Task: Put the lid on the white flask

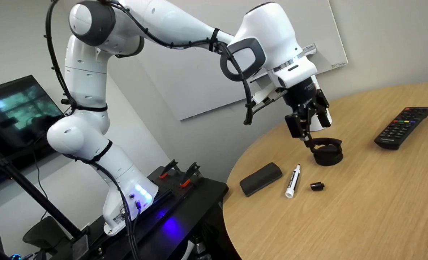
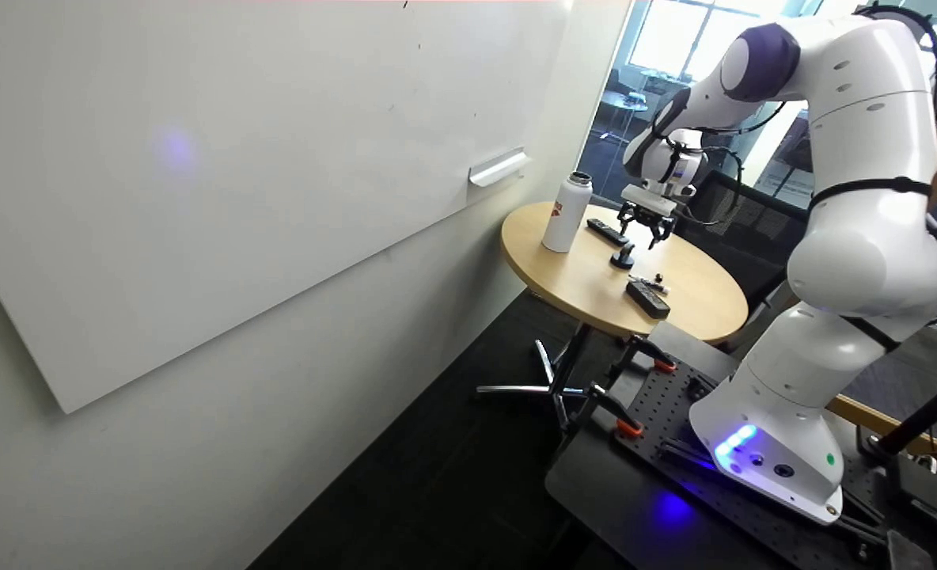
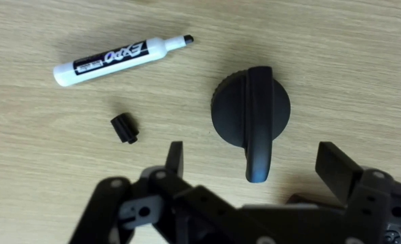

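The lid (image 1: 328, 156) is black and round with a loop handle and lies on the wooden table. It also shows in an exterior view (image 2: 621, 259) and in the wrist view (image 3: 227, 112), its handle pointing toward the gripper. My gripper (image 3: 250, 152) is open and empty. In the wrist view the end of the handle lies between the two fingers, with a gap on each side. In both exterior views the gripper (image 1: 316, 133) (image 2: 638, 237) is just above and beside the lid. The white flask (image 2: 567, 215) stands upright with its top open; in an exterior view the gripper partly hides it (image 1: 316, 124).
A marker (image 1: 292, 181) (image 3: 112, 61), its small black cap (image 1: 317, 186) (image 3: 125, 128) and a black eraser block (image 1: 261, 179) lie near the lid. A remote (image 1: 403, 128) lies at another side of the table (image 1: 362, 216). A whiteboard wall (image 2: 278, 198) borders the table beside the flask.
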